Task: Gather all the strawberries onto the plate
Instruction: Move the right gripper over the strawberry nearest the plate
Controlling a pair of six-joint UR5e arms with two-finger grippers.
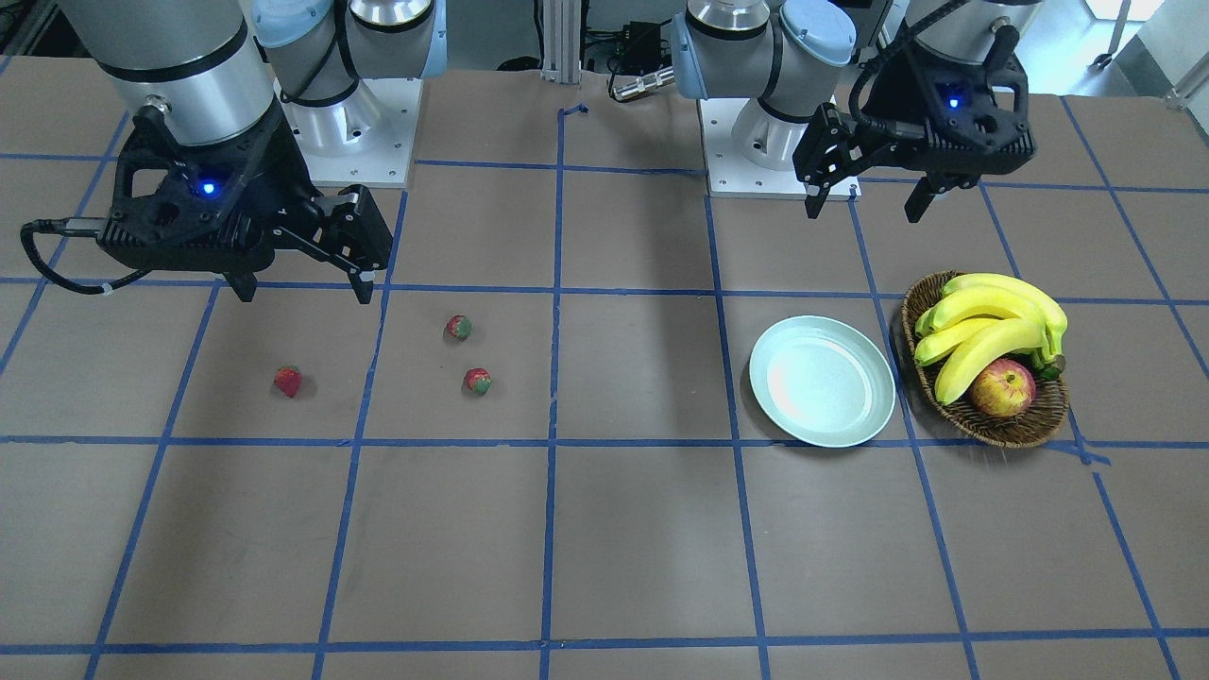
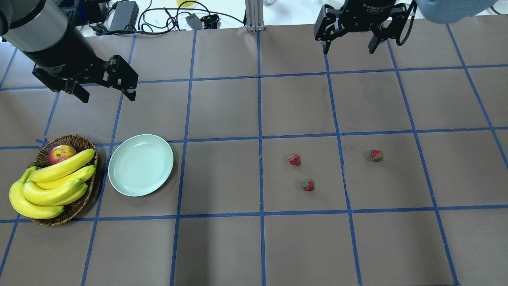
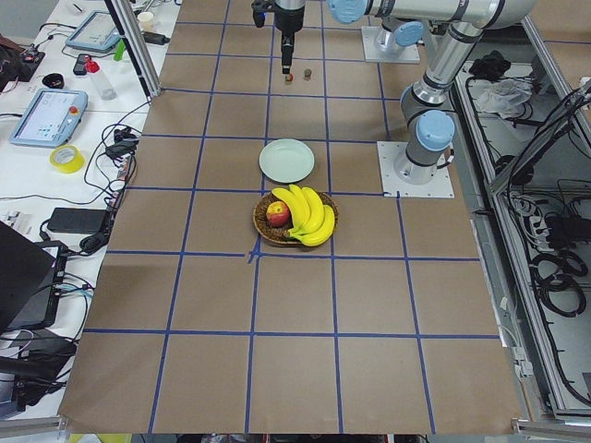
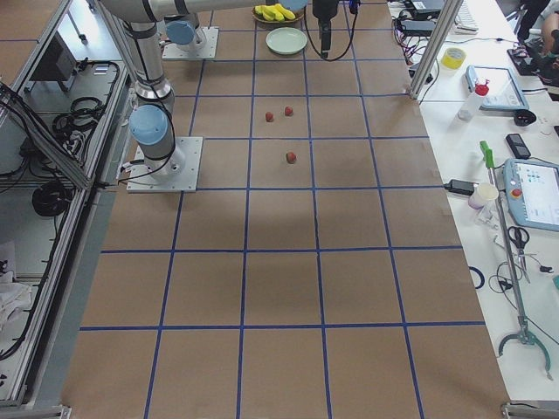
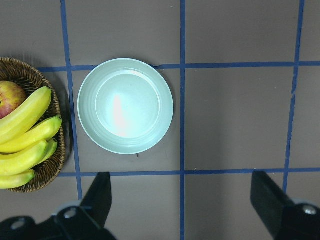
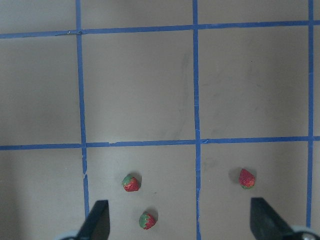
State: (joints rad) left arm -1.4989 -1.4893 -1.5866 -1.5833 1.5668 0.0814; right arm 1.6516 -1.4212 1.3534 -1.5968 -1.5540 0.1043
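Right now both arms hang high over the bench [image 2: 222,111] with nothing in hand. Your right gripper [image 2: 349,50] has its jaws spread wide and empty. That makes sense, because the strawberries [image 6: 131,183] all lie on the bench beneath it, slightly ahead of its fingers and well below the tips. In its wrist view a close pair sits toward one finger and the third strawberry [image 6: 246,178] sits just inside the other, so this arm looks like the one placed to do the picking.

Your left gripper [image 2: 109,98] is likewise spread and empty. It is held high above the plate [image 5: 125,106], which lies almost directly beneath it, a little ahead of its fingers. The plate is bare, with no berry in it yet. Just beside the plate, off to one side of the left gripper, stands the basket [image 5: 55,165] with bananas [image 5: 25,135] and an apple [image 5: 9,97]; leave those alone.

By my reading the task has not begun. The height of both grippers looks like a surveying pose that gives each wrist camera a full look at its half.
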